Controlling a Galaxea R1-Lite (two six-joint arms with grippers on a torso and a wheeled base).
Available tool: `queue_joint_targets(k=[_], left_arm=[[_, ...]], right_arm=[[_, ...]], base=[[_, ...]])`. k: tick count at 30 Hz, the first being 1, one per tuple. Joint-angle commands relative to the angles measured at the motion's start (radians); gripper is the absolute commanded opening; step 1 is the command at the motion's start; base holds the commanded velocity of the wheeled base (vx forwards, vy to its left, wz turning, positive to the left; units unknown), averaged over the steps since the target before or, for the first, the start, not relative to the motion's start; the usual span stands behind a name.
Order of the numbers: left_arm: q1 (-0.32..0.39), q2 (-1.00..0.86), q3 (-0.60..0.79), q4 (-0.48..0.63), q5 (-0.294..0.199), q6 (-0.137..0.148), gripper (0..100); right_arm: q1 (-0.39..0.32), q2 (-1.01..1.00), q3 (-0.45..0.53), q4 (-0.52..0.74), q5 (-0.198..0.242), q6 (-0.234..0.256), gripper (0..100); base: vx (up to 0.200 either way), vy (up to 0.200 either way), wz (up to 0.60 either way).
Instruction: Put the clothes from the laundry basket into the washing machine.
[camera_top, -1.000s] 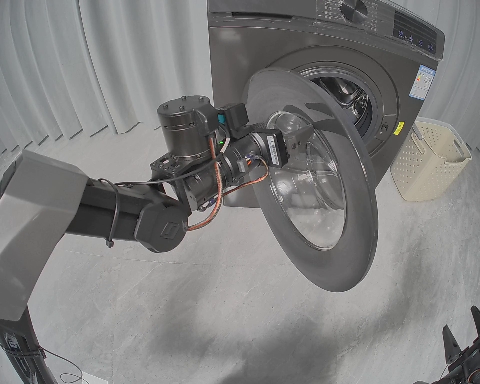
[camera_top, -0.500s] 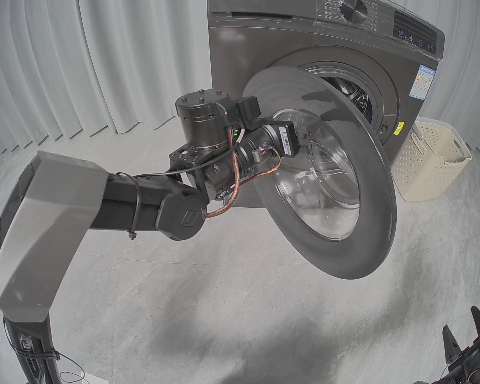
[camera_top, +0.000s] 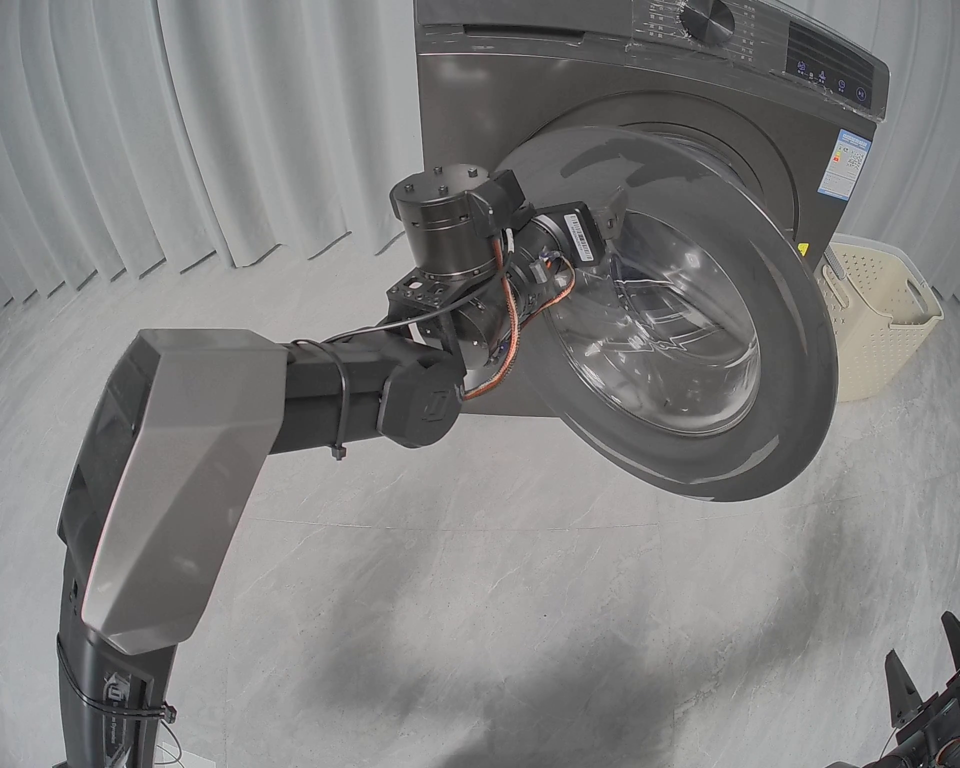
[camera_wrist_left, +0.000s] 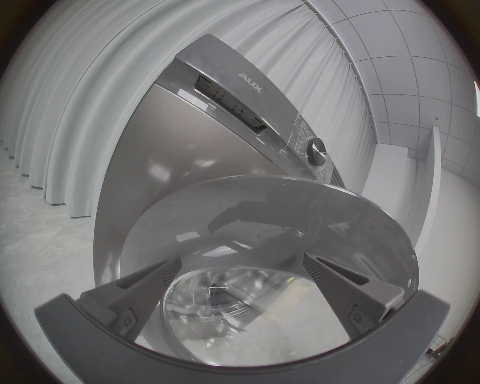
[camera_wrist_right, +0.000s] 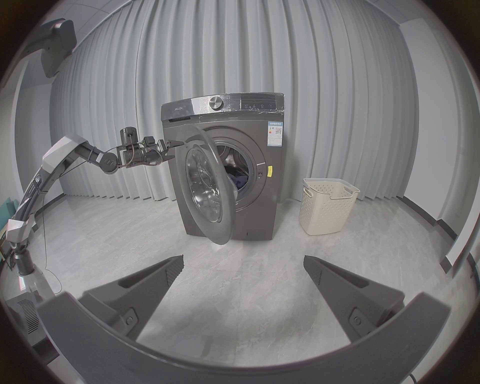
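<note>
Since clothes (camera_wrist_right: 240, 181) lie inside washing machine (camera_top: 500, 100) & laundry basket (camera_wrist_right: 327, 207) looks empty, step = shutting door (camera_top: 700, 330). L fingers (camera_wrist_left: 150, 285) spread wide, holding nothing, at door's outer face; R fingers (camera_wrist_right: 345, 290) open, empty, low. Next: press door flush till latch catches.

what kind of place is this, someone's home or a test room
Probably a staged laundry corner in a test room, not a home: a washing machine and a laundry basket stand on a bare tiled floor, with white curtains along the walls.
</note>
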Motion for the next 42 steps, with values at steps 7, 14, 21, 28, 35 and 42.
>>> queue_joint_targets(k=[7,14,21,28,35,42], left_arm=[[-0.005,-0.455,0.722,-0.014,-0.011,0.002,100],[-0.033,-1.102,1.394,-0.039,-0.106,0.06,100],[0.117,-1.582,1.764,0.039,-0.11,0.226,100],[0.331,-1.917,1.873,0.263,-0.109,0.261,100],[0.541,-2.233,1.934,0.57,-0.12,0.301,100],[0.703,-2.317,1.974,0.631,-0.107,0.261,100]], right_arm=[[0.0,-0.012,0.018,-0.001,0.0,-0.001,100],[0.0,-0.012,0.018,-0.001,0.0,-0.001,100],[0.0,-0.013,0.018,-0.001,0.002,-0.001,100],[0.0,-0.012,0.018,-0.001,0.0,-0.001,100],[0.0,-0.012,0.016,-0.001,0.0,-0.001,100],[0.0,-0.012,0.018,-0.001,0.002,-0.001,100]], base=[[0.0,0.0,0.0],[0.0,0.0,0.0],[0.0,0.0,0.0],[0.0,0.0,0.0],[0.0,0.0,0.0],[0.0,0.0,0.0]])
